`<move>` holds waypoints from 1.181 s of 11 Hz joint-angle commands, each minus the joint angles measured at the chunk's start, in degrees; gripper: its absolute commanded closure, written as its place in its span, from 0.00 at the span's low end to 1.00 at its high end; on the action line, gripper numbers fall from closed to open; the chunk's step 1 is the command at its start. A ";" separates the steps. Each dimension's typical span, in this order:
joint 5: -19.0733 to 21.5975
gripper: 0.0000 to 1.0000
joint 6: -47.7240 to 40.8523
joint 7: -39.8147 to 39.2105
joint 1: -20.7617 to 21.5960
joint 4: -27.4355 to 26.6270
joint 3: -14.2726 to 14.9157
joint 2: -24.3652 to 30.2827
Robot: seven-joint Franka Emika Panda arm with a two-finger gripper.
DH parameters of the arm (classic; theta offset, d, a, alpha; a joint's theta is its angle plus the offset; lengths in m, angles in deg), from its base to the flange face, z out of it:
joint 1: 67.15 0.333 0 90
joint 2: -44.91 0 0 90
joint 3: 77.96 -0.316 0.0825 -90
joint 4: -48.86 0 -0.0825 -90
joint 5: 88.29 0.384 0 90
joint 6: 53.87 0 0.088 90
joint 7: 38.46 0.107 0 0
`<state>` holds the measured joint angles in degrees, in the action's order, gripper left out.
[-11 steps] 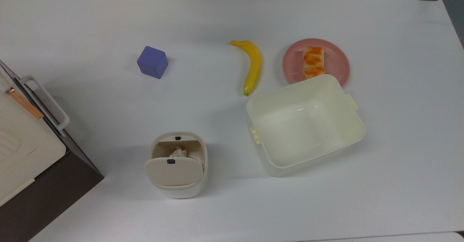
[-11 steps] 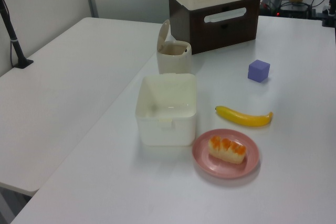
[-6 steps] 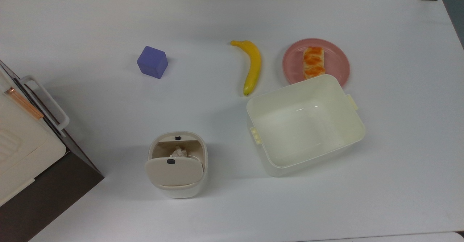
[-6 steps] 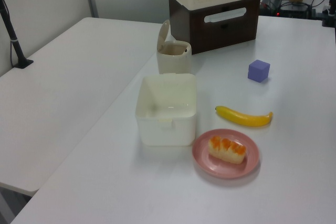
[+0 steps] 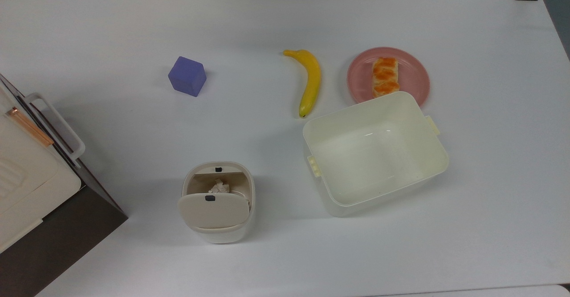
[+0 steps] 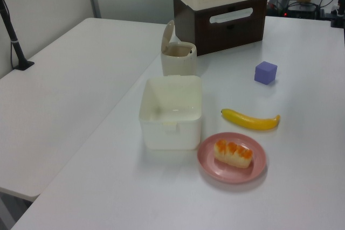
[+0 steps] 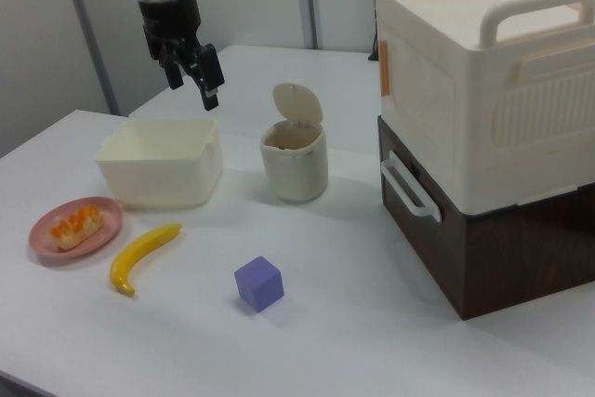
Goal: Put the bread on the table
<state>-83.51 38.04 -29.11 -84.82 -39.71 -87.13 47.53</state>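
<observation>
Nothing on the table [image 7: 372,350] has moved since a second ago. The claw [image 7: 193,90] has stayed at the same height, and a little of it still pokes in at the left view's top edge.

Going by the right view, the purple block [image 7: 258,284] is closest. It sits alone near the front edge of the table. A bit further back, to the right view's left, lies the yellow banana [image 7: 144,258]. Its curved end points toward the block's side. Just beside the banana is the round pink plate [image 7: 37,232], close to the table's left edge in the right view.

The bread [image 7: 76,223] lies flat on the plate, with its orange top facing up. It is not on the table yet. Nothing is touching it.

Behind the plate stands the big cream tub [image 7: 158,166]. It is open on top, and in the top view it hides a little of the plate's rim. Next to the tub, to the right view's right, is the small cream bin [image 7: 294,169]. Its lid [image 7: 296,102] is tipped up. In the top view a white crumpled lump [image 5: 219,185] lies inside the bin.

At the right view's right edge of the table stands a dark brown drawer box [image 7: 502,248]. A cream case with handles [image 7: 483,72] sits on top of it.

The claw hangs high in the air, well apart from the bread. Its two fingers [image 7: 210,76] point down and stand wide apart. It holds nothing.
</observation>
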 commanded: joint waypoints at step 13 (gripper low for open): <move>-19.61 0.00 1.17 15.32 19.92 -0.90 -7.35 -12.61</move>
<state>-98.76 37.14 -20.43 -71.00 -40.56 -95.03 39.41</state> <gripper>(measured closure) 0.000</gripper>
